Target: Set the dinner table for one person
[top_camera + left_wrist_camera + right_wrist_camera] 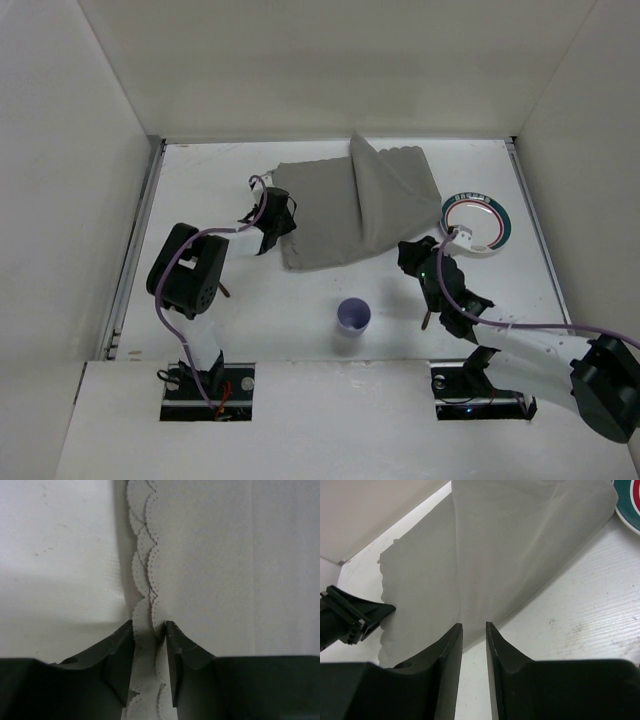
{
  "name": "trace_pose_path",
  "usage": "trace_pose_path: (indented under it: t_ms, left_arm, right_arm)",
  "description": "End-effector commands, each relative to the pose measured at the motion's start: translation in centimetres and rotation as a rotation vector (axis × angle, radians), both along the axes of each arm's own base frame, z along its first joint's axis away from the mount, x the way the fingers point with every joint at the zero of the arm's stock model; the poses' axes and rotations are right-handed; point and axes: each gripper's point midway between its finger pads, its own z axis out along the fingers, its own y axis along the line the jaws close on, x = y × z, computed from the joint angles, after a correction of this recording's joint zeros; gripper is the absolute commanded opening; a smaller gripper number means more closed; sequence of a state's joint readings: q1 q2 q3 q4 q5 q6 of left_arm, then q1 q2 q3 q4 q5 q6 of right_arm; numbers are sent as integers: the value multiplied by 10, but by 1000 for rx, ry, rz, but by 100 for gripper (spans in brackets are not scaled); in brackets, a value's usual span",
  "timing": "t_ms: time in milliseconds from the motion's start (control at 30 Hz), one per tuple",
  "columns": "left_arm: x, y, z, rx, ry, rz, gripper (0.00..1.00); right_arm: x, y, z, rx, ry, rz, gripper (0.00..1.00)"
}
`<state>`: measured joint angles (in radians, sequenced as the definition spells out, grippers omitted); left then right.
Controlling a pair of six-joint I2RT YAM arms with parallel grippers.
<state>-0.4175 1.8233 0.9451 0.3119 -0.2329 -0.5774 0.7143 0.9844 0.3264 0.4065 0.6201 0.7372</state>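
A grey cloth mat lies mid-table on the white dinner table, its right part folded over to the left. My left gripper is at the mat's left side. In the left wrist view that gripper is closing on the mat's doubled scalloped edge, beside bare table. My right gripper hovers off the mat's lower right corner. In the right wrist view its jaws stand a thin slit apart with nothing between them, over the table at the mat's edge.
A white plate with a green and red rim sits right of the mat, its edge showing in the right wrist view. A purple cup stands near the front centre. Small brown items lie by each arm. White panels wall the table.
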Motion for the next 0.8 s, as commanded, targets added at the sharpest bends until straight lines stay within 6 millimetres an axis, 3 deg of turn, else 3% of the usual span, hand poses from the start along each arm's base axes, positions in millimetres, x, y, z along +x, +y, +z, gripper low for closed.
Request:
trace_pose_path:
  t_ms: [0,67,133,267,367,433,567,667,767]
  left_arm:
    - [-7,-3,-4,-3,33,-13,18]
    - [-8,12,-6,6,34,30,8]
    - [-4,43,-3,23,23,112,3]
    - [6,94,7,65,-6,229,2]
    - [23,117,18,95,-28,270,3]
    - [29,118,22,109,-25,258,8]
    - [23,132,51,188,-91,334,31]
    - [10,126,83,222,-185,342,37]
    - [-2,98,107,184,-253,276,38]
  right_arm:
    - [8,9,31,54,-74,10,32]
    - [9,9,28,48,-68,8,34]
    - [10,11,26,43,-61,13,36]
    - [12,12,27,34,-62,11,42]
    - [14,14,23,25,-52,18,46]
    - [16,19,22,8,-46,35,49]
    - [20,32,14,-36,-22,93,53]
    - [21,47,7,-38,6,164,43]
    - [25,55,3,-42,25,204,23]
